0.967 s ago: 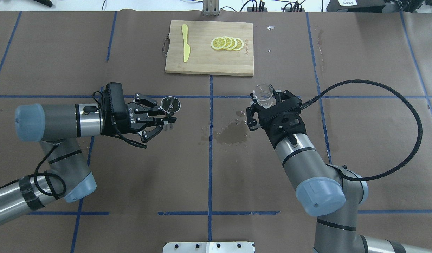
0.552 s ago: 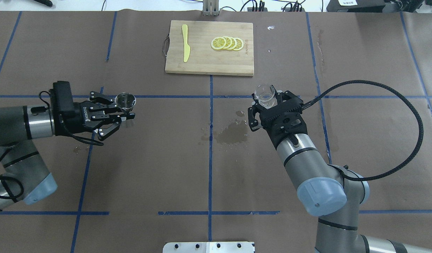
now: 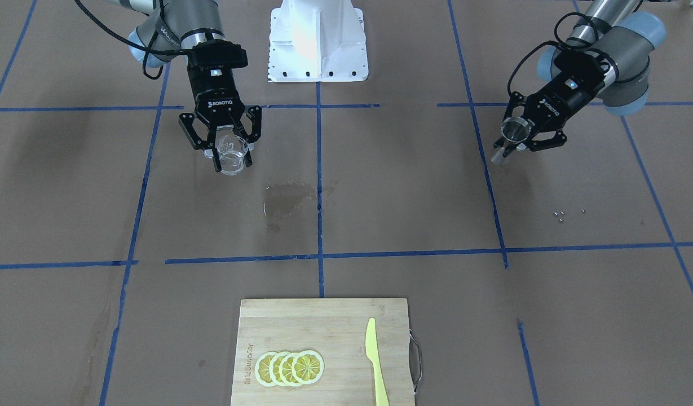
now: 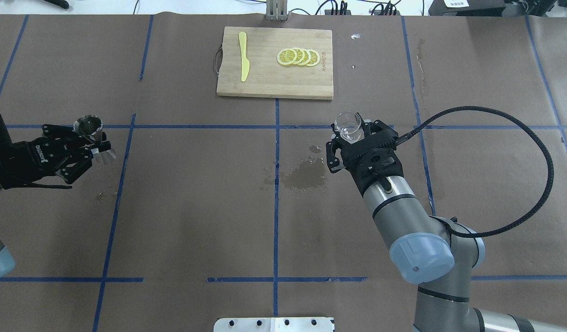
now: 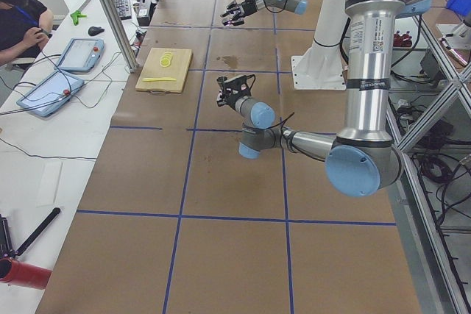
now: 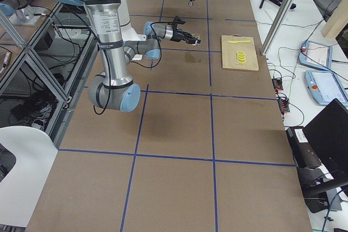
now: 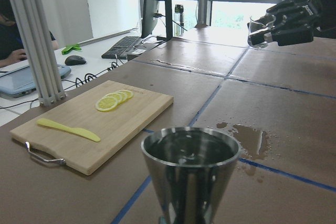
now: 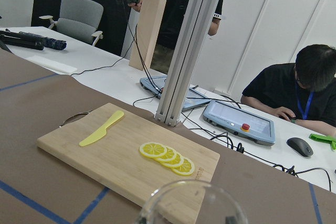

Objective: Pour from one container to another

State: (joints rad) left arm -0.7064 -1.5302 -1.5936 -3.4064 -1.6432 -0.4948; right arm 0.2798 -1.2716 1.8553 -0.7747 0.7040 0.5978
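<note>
Since steel jigger looks slick, rigid, light, narrow waist judged best hold: left hand clenched there, mouth up. Clear cup, likely thin, crushable, clamped by wall between right hand fingers; hands well apart.

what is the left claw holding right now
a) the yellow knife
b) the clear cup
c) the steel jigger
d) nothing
c: the left claw is shut on the steel jigger, while the clear cup sits in the right claw and the yellow knife lies on the cutting board.
</note>
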